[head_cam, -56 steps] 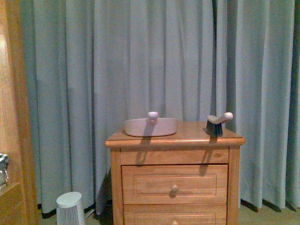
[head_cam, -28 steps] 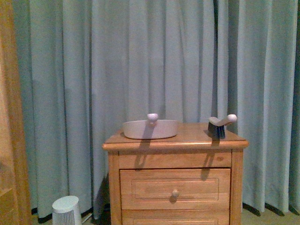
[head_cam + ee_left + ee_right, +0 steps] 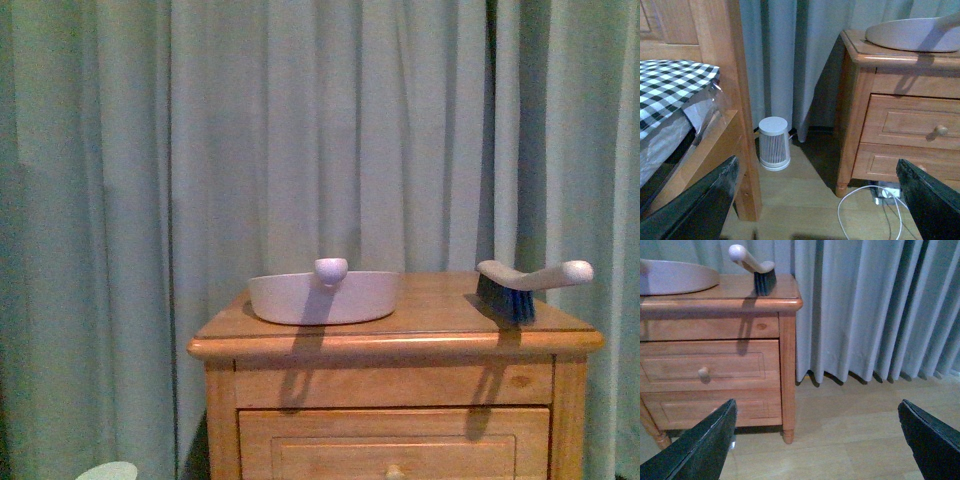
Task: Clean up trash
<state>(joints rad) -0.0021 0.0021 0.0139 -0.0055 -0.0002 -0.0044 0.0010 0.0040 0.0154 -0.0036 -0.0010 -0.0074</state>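
Front view took in a wooden nightstand [image 3: 400, 345] standing against a long grey-blue curtain [image 3: 300, 130]. A pale dustpan [image 3: 322, 297] sat on its top towards the left front corner, with the round end of its handle facing out over the front edge. Well apart from it, by the right edge, a brush [image 3: 530, 283] rested on its dark bristles with its light handle lifted off the wood.

From the left wrist I could see the left gripper [image 3: 817, 170] low above the floor, its two dark fingers [image 3: 700, 205] spread wide with nothing between them. Past it a small white ribbed canister [image 3: 774, 143] stood on the floor between a bed frame [image 3: 735, 75] with a black-and-white checked cover [image 3: 670, 82] and the nightstand's left side. A white cable [image 3: 865, 205] looped on the floor by the nightstand's foot.

The right gripper [image 3: 817, 405] was likewise spread wide and empty, facing the nightstand's right front corner and bare wooden floor [image 3: 865, 440].

Where the trash lay I could not tell from any view.
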